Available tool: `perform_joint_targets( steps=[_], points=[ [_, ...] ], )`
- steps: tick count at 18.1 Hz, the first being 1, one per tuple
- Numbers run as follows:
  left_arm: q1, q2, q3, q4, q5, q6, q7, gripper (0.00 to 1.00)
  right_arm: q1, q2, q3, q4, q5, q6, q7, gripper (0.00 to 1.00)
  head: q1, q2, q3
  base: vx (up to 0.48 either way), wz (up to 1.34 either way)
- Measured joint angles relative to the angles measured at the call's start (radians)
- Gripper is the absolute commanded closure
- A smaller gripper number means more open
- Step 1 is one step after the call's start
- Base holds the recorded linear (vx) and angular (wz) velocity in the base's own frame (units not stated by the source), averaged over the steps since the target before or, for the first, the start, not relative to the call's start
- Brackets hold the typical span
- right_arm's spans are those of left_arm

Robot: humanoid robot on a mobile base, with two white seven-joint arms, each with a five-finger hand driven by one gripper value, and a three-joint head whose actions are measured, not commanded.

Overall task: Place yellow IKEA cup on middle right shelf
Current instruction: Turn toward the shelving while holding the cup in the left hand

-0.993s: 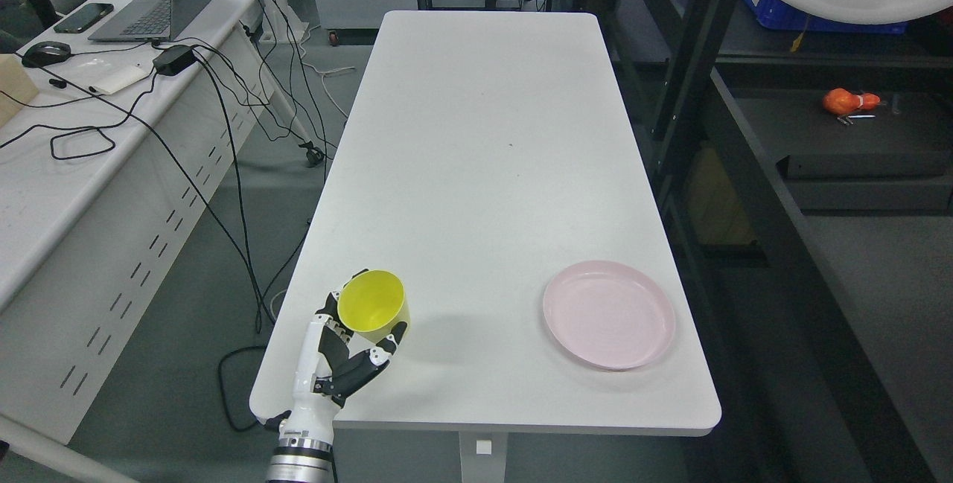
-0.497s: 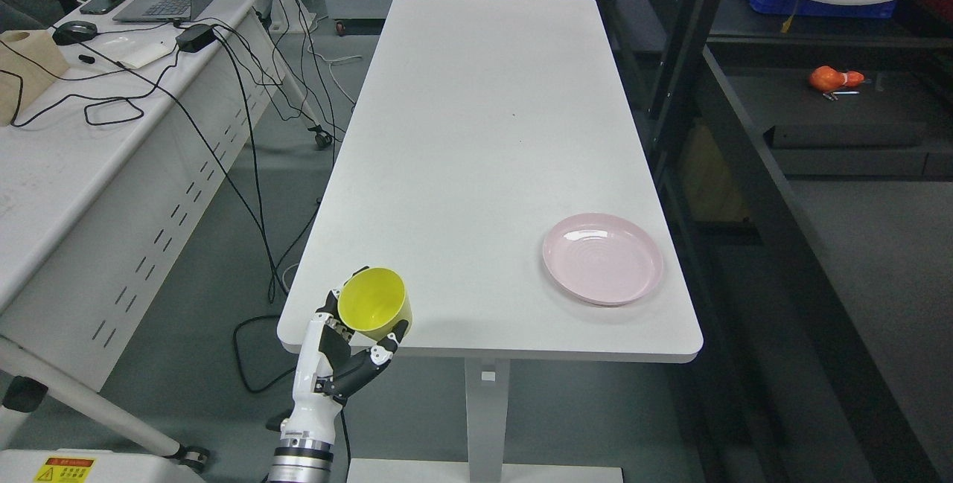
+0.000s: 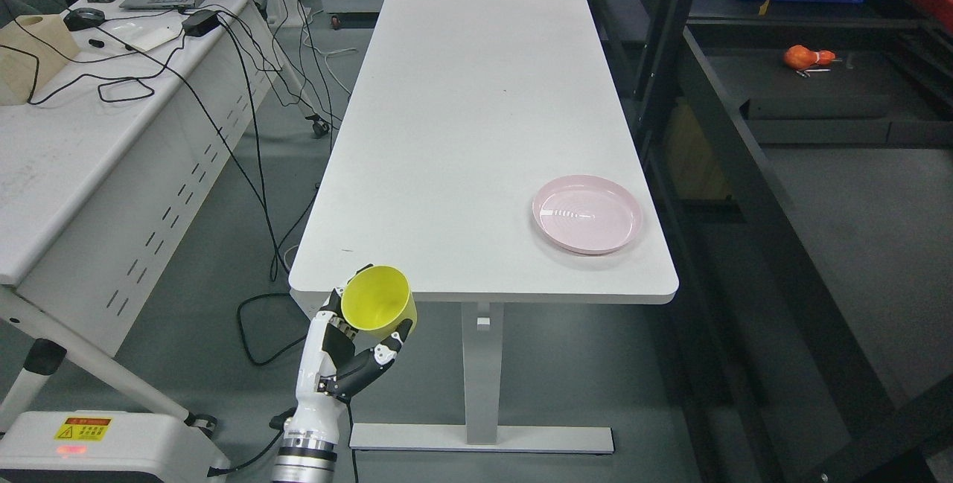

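Observation:
The yellow cup (image 3: 377,298) is held upright, its open mouth tilted toward the camera, in front of the white table's near left corner. My left hand (image 3: 357,341) rises from the bottom edge left of the middle and is shut on the cup, fingers (image 3: 380,355) wrapped round its lower wall. The cup hangs in the air off the table's front edge. At the right stands a black shelf rack (image 3: 715,133) with dark shelf boards (image 3: 856,193). My right arm does not show.
A white table (image 3: 476,96) fills the middle, with a pink plate (image 3: 587,213) near its front right corner. A desk (image 3: 67,141) with a laptop and cables lies at the left. An orange object (image 3: 800,57) lies on a shelf at the right.
The whole picture has shifted: the table and plate have slid up and away, so the camera has backed off. The cup, once over the table's corner, now hangs off its front edge, still held.

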Motion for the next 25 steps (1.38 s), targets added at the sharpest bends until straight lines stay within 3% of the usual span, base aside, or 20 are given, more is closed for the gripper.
perform_joint_targets(
  steps=[25],
  points=[
    [0.000, 0.000, -0.090, -0.014, 0.001, -0.004, -0.001, 0.97, 0.000, 0.000, 0.000, 0.000, 0.000, 0.000, 0.000, 0.01, 0.0000, 0.000, 0.000, -0.126, -0.28]
  ],
)
